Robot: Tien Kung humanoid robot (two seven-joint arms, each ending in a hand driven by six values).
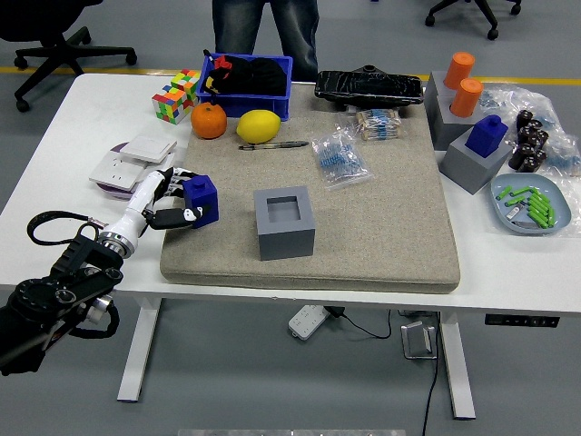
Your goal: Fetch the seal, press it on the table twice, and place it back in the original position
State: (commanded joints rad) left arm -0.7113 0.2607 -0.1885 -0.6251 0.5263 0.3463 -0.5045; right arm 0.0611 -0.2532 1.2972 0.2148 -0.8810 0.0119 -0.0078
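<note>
I have the left hand gripping the blue seal, base down on the mat's left edge; its empty grey holder sits to the hand's right

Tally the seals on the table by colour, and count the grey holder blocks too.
Blue seals: 2, one in the left hand at, one at
Orange seals: 2
Grey holder blocks: 3
Total: 7

Left hand grips blue seal on mat's left edge.
</note>
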